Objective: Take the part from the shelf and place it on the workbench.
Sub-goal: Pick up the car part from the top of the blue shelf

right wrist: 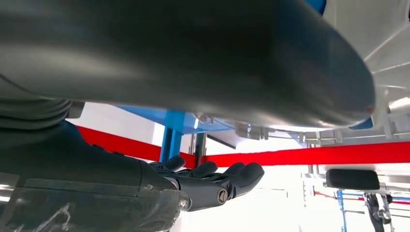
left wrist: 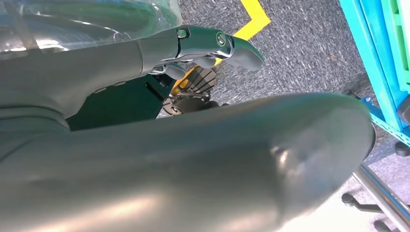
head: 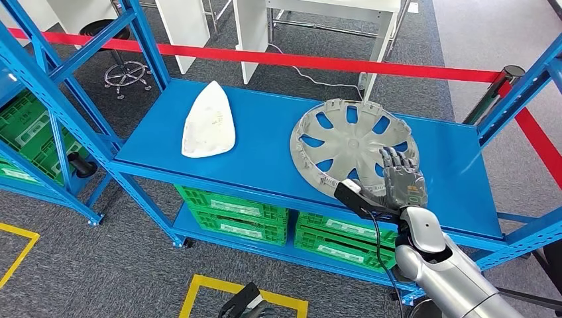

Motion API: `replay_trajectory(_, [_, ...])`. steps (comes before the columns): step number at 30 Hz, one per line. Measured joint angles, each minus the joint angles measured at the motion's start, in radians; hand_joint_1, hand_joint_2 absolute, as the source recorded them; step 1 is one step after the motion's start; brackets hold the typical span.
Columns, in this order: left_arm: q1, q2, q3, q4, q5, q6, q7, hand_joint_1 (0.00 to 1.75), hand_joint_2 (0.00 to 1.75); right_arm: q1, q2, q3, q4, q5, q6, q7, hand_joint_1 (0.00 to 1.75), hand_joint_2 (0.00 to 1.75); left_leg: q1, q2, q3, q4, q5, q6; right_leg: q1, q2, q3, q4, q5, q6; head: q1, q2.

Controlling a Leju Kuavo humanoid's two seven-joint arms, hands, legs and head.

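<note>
I am holding my right hand [head: 399,180] flat, fingers extended and slightly apart, gripping nothing, over the near rim of the round grey plastic wheel cover [head: 353,143] lying on the blue metal shelf [head: 265,132] (a white iron-shaped shell [head: 208,122] sits well apart). My left hand [left wrist: 212,46] is hanging low, fingers extended.

Blue shelf [head: 265,142]: white part [head: 208,122] left, grey wheel cover [head: 352,144] right, well apart.
</note>
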Motion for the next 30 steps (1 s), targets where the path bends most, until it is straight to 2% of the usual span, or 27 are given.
replay_trajectory(21, [-0.001,0.002,-0.003,0.000,0.000,0.000,0.000,0.00,0.00,0.024,0.031,0.004,0.036,-0.011,0.040,-0.031,0.00,0.00,0.000,0.000,0.000,0.000,0.000,0.000,0.000,0.000,0.000,0.000,0.000,0.000,0.000,0.000])
replay_trajectory(30, [-0.001,0.005,-0.003,0.000,0.001,0.000,0.000,0.00,0.00,0.031,0.047,0.006,0.048,-0.027,0.052,-0.017,0.00,0.00,0.000,0.000,0.000,0.000,0.000,0.000,0.000,0.000,0.000,0.000,0.000,0.000,0.000,0.000])
